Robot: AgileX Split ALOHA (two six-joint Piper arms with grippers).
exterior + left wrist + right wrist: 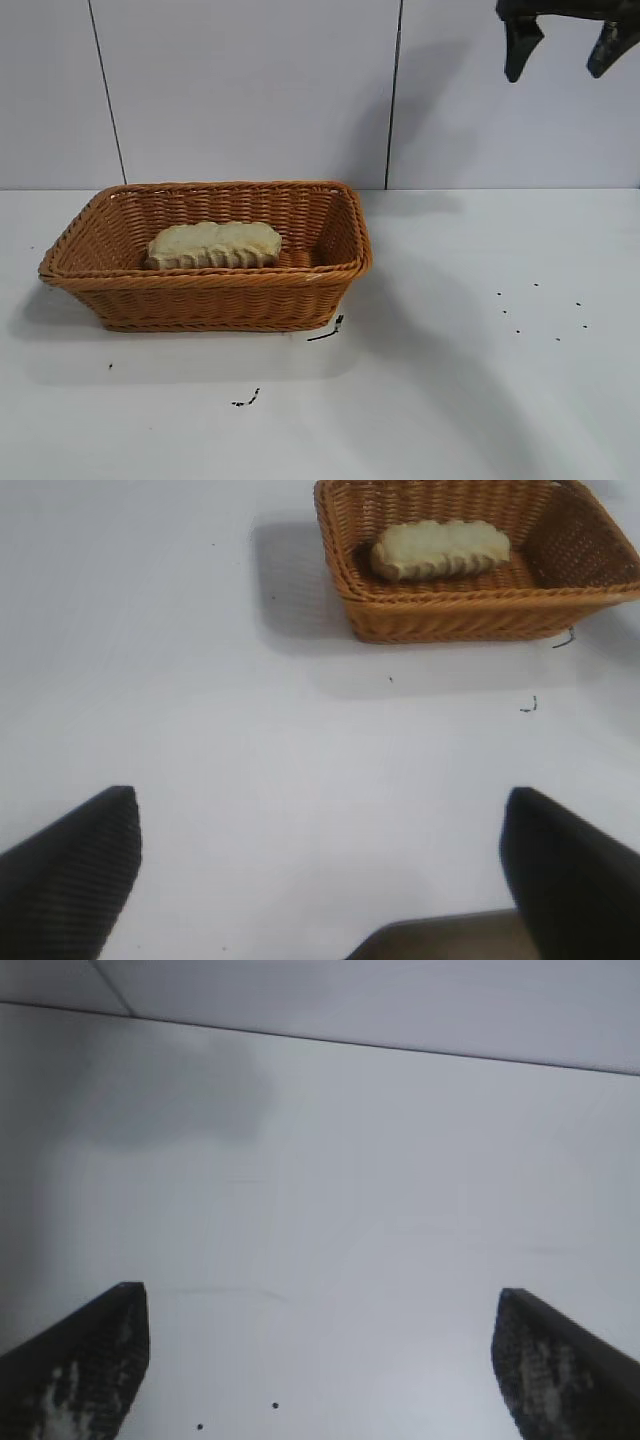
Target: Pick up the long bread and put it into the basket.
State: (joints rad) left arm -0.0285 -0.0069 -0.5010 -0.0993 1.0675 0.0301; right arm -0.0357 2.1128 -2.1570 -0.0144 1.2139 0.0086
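The long bread lies inside the orange-brown wicker basket on the left half of the white table, pale side showing. The left wrist view shows both from afar, the bread resting in the basket. My right gripper is open and empty, high at the top right, far from the basket; its wrist view shows only bare table between the fingers. My left gripper is open and empty over bare table, well away from the basket, and out of the exterior view.
Small black scraps lie on the table by the basket's front right corner, and another lies further forward. Tiny dark specks dot the right side. A panelled white wall stands behind.
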